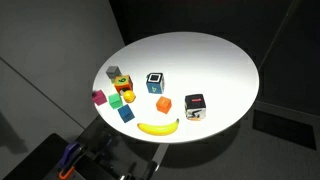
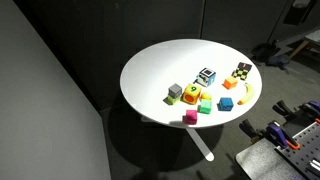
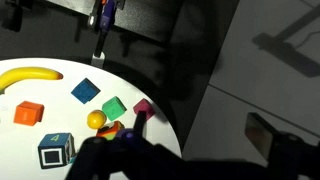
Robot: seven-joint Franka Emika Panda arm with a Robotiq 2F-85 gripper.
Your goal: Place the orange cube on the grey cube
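Lying untouched on a round white table (image 1: 200, 55), a small plain orange cube (image 1: 164, 104) sits, in an exterior view, between a black-and-white cube with blue marks (image 1: 155, 82) on its far side and a yellow banana (image 1: 158, 127) nearer the rim. A black-and-white cube with red marks (image 1: 195, 105) stands just to its right. A small dull grey cube (image 1: 113, 72) stands well apart at the far left, beside a cluster of green, blue, magenta and yellow pieces (image 1: 118, 98). In the wrist view the robot's dark gripper (image 3: 118, 152) hangs over the table's edge, clear of the orange cube. Its jaws are fully parted.
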